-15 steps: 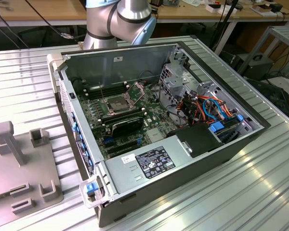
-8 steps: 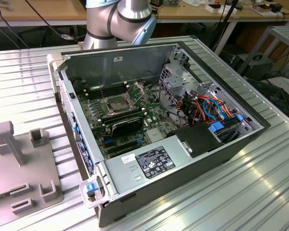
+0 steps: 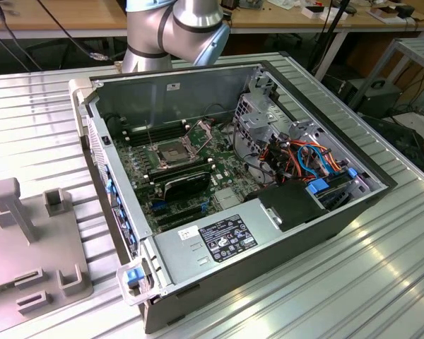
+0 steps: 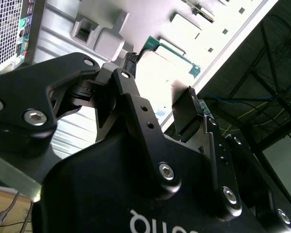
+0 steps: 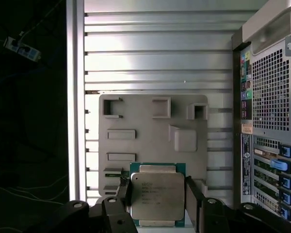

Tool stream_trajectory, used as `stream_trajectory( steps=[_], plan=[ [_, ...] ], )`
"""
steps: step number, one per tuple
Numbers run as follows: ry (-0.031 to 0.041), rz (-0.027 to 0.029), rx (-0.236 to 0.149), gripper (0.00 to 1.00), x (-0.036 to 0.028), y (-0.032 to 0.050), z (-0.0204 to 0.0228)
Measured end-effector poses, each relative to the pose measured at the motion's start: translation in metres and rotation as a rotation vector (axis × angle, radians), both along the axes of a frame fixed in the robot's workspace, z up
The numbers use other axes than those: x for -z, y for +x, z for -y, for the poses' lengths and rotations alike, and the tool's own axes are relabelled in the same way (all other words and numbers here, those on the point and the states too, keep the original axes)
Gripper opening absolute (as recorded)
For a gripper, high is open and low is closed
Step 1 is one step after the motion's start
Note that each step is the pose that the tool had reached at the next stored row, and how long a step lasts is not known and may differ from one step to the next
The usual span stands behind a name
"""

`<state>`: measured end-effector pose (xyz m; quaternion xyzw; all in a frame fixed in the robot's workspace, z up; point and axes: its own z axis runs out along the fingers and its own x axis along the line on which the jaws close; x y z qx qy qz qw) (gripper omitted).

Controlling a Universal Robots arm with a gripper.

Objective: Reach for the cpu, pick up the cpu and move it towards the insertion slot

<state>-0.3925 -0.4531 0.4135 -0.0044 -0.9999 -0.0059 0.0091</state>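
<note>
- Tool [image 5: 157, 204] seen in the first wrist view closed around the cpu [image 5: 157, 195], one dark finger [image 5: 122, 201] against each side edge of the chip.
- Cpu held flat, silvery lid facing the camera, green border showing at its top edge; lifted clear above the grey fixture plate [image 5: 153, 141] on the ribbed tabletop [image 5: 155, 58].
- Open computer case [image 3: 219, 191] stood beside the fixture plate; insertion slot [image 3: 171, 152] on the motherboard, frame open, dark centre bare, well apart from the chip.
- Judged step: pick-up done, carry toward the slot in hand.
- Judged need: travel across over the case wall, chip kept level and squared to the socket.
</note>
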Motion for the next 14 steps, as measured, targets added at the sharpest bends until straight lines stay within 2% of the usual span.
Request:
stream_trajectory(
  steps=[14],
  plan=[
    [0.0000,0.0000,0.000,0.55,0.0000,0.0184,0.0000]
  ],
)
